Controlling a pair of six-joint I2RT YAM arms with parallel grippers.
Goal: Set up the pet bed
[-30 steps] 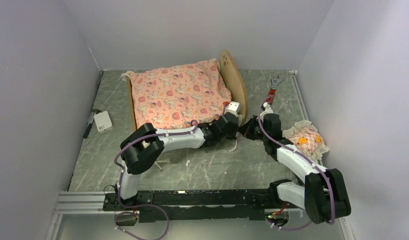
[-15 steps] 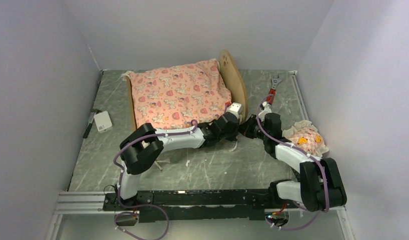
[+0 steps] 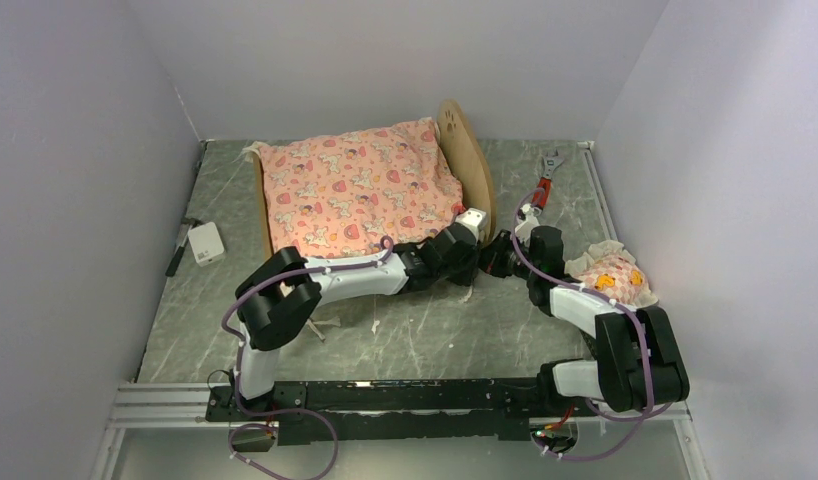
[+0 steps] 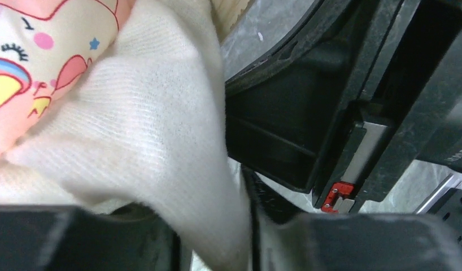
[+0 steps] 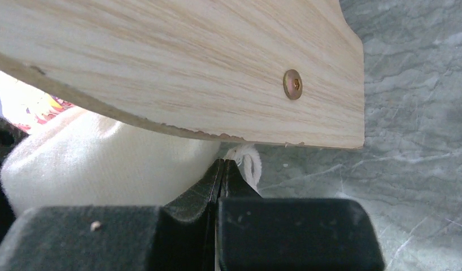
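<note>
wood of pale, straight grain makes up the pet bed, a small frame with a rounded headboard that stands at the back middle of the grey, marble-veined counter. a puffy pink cartoon-print mattress with a soft white knitted underside lies on it. a flat brass screw head sits in the headboard's smooth lower corner, whose bottom edge is slightly chipped. the left fingers, matt black, stand apart at the mattress's near right corner with a fold of white cloth between them; i cannot tell whether they press it. the right fingers are pressed together under the headboard's edge, with a white frilled scrap just beside their tips. a small ruffled pillow in pink-and-white check lies at the right wall.
</note>
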